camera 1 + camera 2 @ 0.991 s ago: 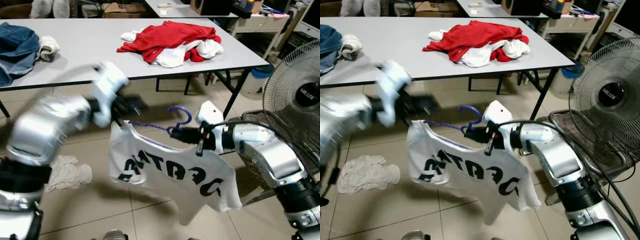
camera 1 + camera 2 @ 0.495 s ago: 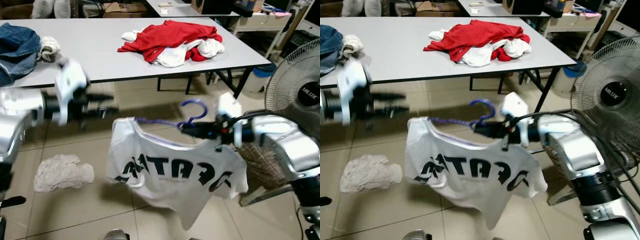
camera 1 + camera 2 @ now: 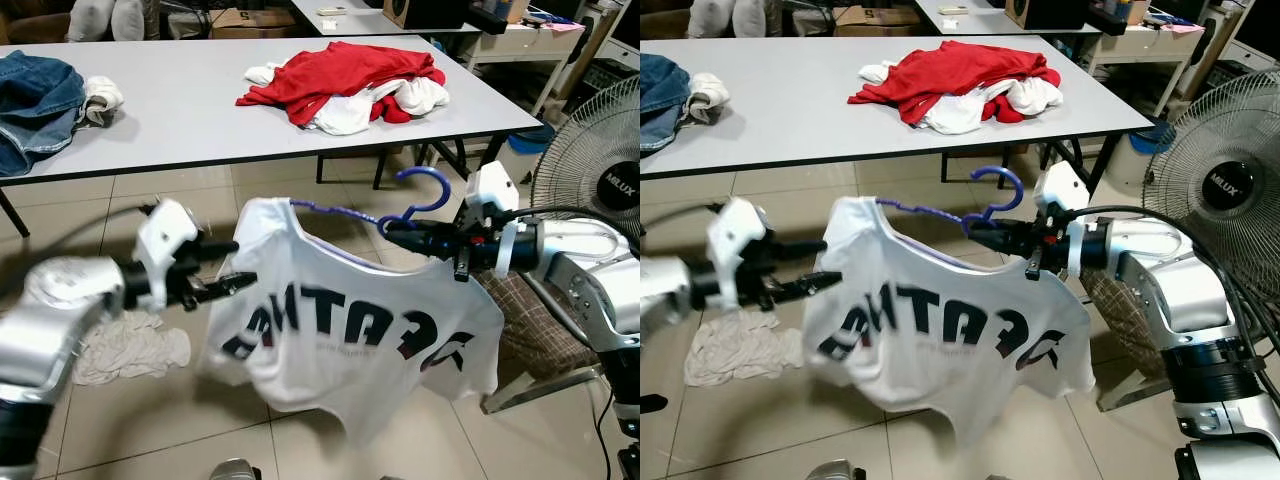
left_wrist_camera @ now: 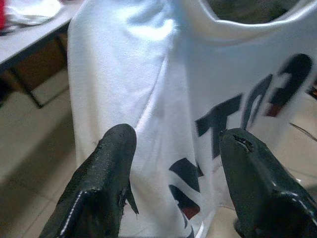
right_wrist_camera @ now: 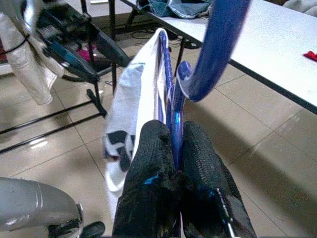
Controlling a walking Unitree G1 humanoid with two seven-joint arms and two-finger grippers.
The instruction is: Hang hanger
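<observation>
A white T-shirt with black letters hangs on a blue hanger in mid-air in front of me. My right gripper is shut on the hanger just below its hook; in the right wrist view the blue hanger passes between the two fingers. My left gripper is open at the shirt's left edge, its fingers pointing at the cloth without holding it. Seen from the left wrist, both black fingers stand apart before the white T-shirt.
A grey table stands behind, with a heap of red and white clothes and blue jeans. A white cloth lies on the tiled floor at left. A standing fan and a low rack are at right.
My right gripper has raised the hanger and shirt and carried them a little to the right. My left arm has dropped lower and come in close to the shirt's left edge.
</observation>
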